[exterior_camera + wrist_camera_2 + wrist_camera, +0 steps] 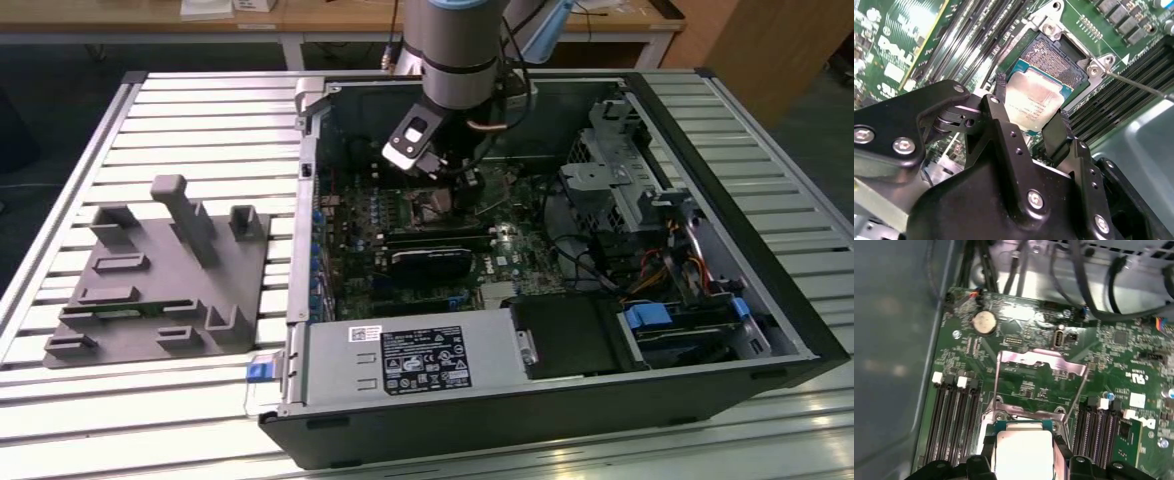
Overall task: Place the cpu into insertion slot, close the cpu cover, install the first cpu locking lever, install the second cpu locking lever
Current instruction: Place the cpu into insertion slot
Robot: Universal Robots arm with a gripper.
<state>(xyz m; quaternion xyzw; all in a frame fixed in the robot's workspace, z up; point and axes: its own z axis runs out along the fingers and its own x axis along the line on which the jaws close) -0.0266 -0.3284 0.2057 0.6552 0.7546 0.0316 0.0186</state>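
The cpu is gripped by two opposite edges between the black fingers of the gripper, which is set wide around it. In the first wrist view the same hold is seen, with the cpu flanked on both sides by the gripper. The chip is held tilted over the near part of the insertion slot, whose dark centre is left uncovered beyond it. Whether chip and slot touch cannot be told.

Past the slot's silver rim, the cpu cover stands raised. The two thin locking levers are swung up beside it, so the socket is open from above.

Room is limited at the sides: long black memory slots run close along both flanks of the socket, and a grey case wall rises beyond one bank.

In the exterior view the arm is seen reaching down into the open computer case. The case lies on a slatted table, and a grey fixture is set well apart at the exterior view's left.
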